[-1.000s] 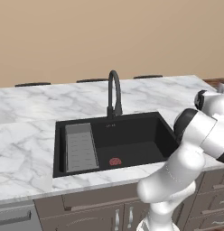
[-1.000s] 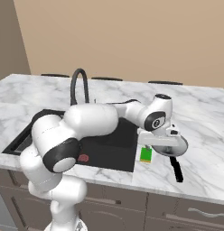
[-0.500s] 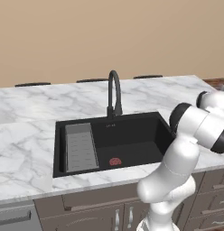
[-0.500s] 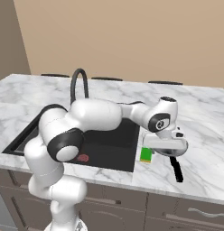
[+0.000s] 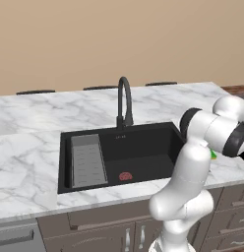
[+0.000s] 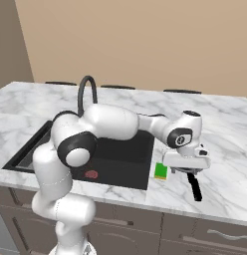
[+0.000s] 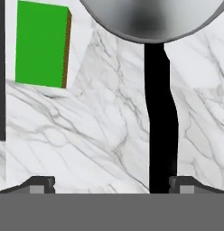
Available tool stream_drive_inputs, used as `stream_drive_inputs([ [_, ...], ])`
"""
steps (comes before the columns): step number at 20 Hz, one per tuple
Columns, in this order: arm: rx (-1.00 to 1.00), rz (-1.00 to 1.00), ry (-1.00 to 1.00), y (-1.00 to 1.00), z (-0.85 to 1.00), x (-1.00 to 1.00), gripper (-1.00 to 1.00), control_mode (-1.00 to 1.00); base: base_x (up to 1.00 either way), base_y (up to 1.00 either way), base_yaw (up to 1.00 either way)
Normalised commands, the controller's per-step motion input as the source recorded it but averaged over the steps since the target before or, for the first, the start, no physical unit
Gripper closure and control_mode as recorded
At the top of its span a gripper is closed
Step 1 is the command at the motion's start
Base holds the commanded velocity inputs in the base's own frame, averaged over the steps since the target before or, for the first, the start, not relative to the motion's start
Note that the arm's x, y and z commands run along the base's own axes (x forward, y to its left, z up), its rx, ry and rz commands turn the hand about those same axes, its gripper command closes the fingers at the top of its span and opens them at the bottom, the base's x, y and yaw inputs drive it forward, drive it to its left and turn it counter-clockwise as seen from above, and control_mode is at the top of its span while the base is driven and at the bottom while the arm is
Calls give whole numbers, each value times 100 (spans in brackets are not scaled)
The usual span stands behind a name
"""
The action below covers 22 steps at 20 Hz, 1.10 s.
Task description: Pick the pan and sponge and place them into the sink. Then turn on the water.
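Half the pan (image 7: pixel 152 20) cut off.

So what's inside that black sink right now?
Inside the sink lie a grey ribbed tray and a red drain mark. The arm covers its right end, so that part is hidden.

The sponge (image 7: pixel 40 44) shows a bright green top and a brown edge; the pan (image 7: pixel 150 18) is silver-grey with a black handle (image 7: pixel 160 117); the counter (image 6: pixel 230 169) is white marble veined grey; the sink (image 5: pixel 138 147) is black with a red drain mark (image 5: pixel 125 175)
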Motion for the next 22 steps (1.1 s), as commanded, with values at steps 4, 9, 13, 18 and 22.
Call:
stream_drive_inputs([
  [4,1,2,1,-19,-13,0,-100,-100,0,0,0],
  [9,1,4,2,-13,-15,0,-100,-100,0,0,0],
  [13,1,5,2,-6,-17,0,-100,-100,0,0,0],
  [18,0,7,0,-9,-12,0,-100,-100,0,0,0],
  [22,0,7,0,-9,-11,0,-100,-100,0,0,0],
])
